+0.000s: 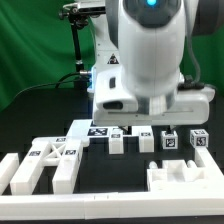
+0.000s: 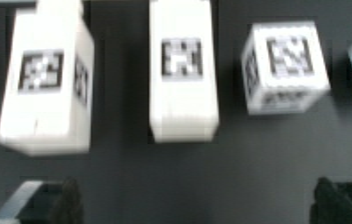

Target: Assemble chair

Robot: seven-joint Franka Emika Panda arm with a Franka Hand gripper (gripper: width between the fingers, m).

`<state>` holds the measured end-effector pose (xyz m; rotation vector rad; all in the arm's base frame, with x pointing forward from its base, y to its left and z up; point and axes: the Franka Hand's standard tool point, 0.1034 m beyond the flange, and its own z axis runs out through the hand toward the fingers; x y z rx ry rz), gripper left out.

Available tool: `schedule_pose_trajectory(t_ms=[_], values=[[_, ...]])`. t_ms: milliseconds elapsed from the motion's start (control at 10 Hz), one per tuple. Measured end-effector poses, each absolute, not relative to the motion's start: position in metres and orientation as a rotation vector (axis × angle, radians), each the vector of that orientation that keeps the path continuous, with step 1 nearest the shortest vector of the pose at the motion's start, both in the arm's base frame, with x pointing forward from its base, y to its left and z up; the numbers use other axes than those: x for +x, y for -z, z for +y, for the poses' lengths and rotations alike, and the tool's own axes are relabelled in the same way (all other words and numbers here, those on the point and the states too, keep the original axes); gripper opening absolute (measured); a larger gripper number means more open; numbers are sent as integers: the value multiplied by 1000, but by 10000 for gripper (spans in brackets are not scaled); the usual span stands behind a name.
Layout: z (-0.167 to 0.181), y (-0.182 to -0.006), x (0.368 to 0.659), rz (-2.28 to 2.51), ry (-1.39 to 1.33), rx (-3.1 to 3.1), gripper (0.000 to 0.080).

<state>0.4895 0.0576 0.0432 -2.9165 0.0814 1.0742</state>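
On the exterior view's left lies a chunky white notched plastic chair panel (image 1: 45,162). Mid-table sits a row of oblong white tagged blocks (image 1: 118,140), and further right are small white tagged cubes (image 1: 170,141). The two-finger gripper (image 2: 199,200) hangs wide and empty over the row. The blocks lie close together, so a descent could nudge a neighbour.

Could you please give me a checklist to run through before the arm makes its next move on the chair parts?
1. Claw open: ok, fingers wide apart.
2. Claw empty: ok, nothing held.
3. Narrow block lined up with the claw's gap: ok, roughly.
4. Clearance from wider block and cube: ok, dark gaps on both sides.
5. Height above the parts: cannot tell.
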Motion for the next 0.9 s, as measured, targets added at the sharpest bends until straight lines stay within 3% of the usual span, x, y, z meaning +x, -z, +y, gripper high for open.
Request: schedule_pose_trajectory(t_ms=[400,900], values=[[59,-39,482,87,-1177,-2882,649],[62,-18,465,85,-1263,-2860,649]])
